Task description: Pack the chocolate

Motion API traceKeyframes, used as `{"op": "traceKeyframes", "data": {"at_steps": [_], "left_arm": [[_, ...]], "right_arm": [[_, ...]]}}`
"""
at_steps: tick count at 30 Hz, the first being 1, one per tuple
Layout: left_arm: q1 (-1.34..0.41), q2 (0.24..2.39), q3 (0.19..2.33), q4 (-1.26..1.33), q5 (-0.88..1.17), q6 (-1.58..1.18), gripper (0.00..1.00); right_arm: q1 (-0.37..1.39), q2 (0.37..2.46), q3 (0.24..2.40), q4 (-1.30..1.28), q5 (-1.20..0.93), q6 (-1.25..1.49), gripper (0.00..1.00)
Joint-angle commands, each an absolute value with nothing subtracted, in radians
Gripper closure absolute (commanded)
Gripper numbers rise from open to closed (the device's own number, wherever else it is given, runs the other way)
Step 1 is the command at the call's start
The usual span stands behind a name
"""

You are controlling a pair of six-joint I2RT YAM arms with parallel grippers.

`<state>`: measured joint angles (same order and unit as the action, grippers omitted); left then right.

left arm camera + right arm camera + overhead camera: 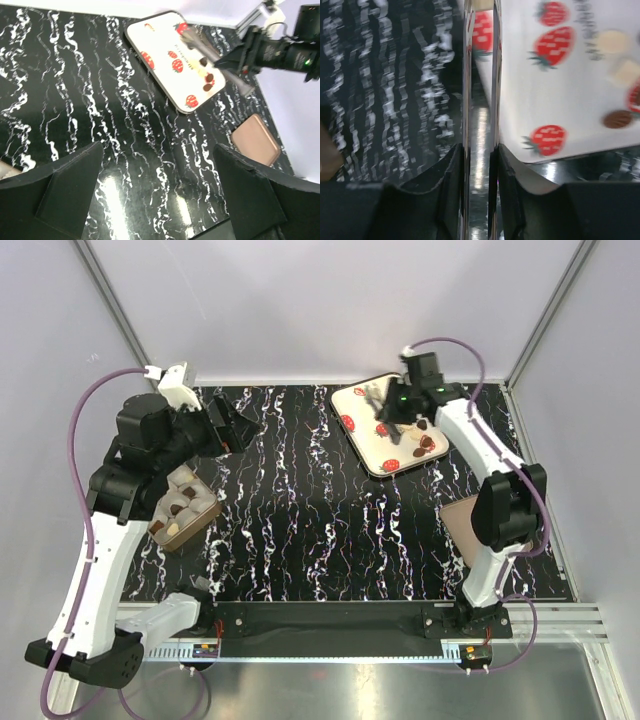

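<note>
Black matting [300, 530] veined in white covers the table, with pale panels standing around it. Toward the upper right of the top view sits a white rectangular tray printed with red strawberries [365, 448]. On its right half lie small chocolate pieces [427, 442], dark brown and creamy white. The right gripper [392, 412] hovers above the tray, its fingers [454, 170] clamped on a pair of thin metal tweezers [480, 115] whose blades run up the middle of the right wrist view. In that view a cream chocolate piece is held between the blade tips at the top edge, while others lie at the right edge, off to the side of the blades: a cream round one [612, 40], a pale square one just below it, and a dark round one [617, 119]. More pieces sit in a pale compartmented box [213, 508] at the left of the top view. The left gripper [157, 150] hangs above bare matting with its fingers wide apart, holding nothing. A flat brown rounded-rectangle lid [255, 139] lies at the right edge of the matting.
</note>
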<state>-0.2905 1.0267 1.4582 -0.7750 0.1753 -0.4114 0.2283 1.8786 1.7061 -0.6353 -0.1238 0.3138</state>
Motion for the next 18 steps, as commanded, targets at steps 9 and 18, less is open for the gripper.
{"op": "traceKeyframes", "data": {"at_steps": [9, 18], "left_arm": [[-0.288, 1.08, 1.607, -0.748, 0.282, -0.454, 0.01], [-0.288, 1.097, 1.628, -0.727, 0.331, -0.476, 0.01]], "right_arm": [[0.805, 1.979, 1.874, -0.514, -0.199, 0.425, 0.69], [1.02, 2.196, 2.12, -0.56, -0.251, 0.371, 0.69]]}}
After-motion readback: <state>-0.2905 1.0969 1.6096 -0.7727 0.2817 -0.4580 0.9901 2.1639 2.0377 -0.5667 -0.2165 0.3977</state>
